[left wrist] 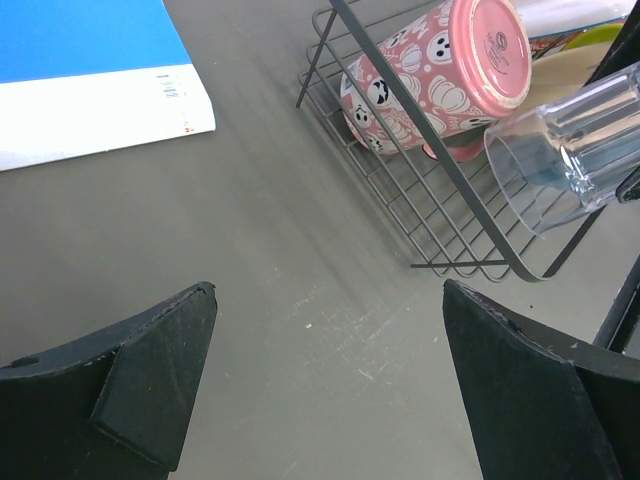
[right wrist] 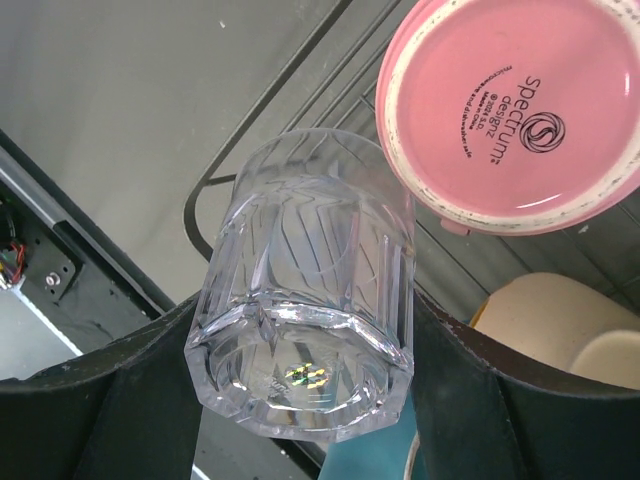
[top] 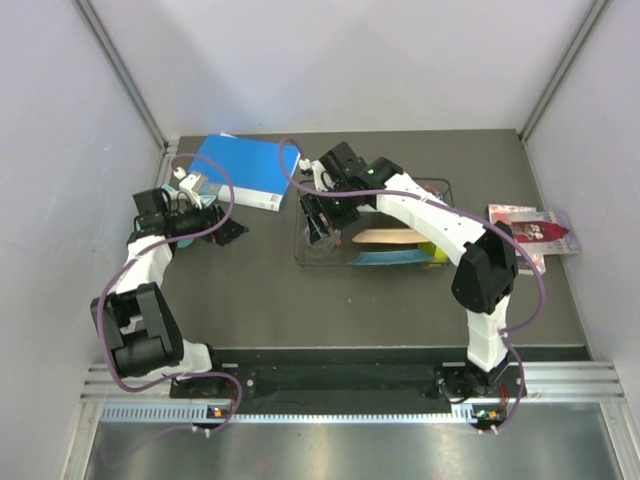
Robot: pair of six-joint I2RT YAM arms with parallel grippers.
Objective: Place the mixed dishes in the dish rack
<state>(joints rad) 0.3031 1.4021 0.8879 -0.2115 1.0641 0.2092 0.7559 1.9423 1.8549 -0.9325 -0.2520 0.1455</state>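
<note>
Right fingers [right wrist: 130, 400] clamp a clear glass [right wrist: 305, 290] by its sides, holding it tilted over the left end of the dish rack [left wrist: 400, 215], seemingly to lower it beside the pink patterned tumbler [left wrist: 430, 80] lying on the wires. A peach plate [top: 385, 237], teal plate [top: 385, 258] and lime bowl [top: 437, 252] sit further along the rack. Left fingers [left wrist: 150, 370] hang spread and empty above the worktop [left wrist: 250, 250], just beside the rack.

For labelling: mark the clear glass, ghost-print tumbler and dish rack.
clear glass [right wrist: 300, 290], right wrist view, side wall.
ghost-print tumbler [left wrist: 425, 85], left wrist view, patterned side.
dish rack [left wrist: 435, 215], left wrist view, wire floor.
</note>
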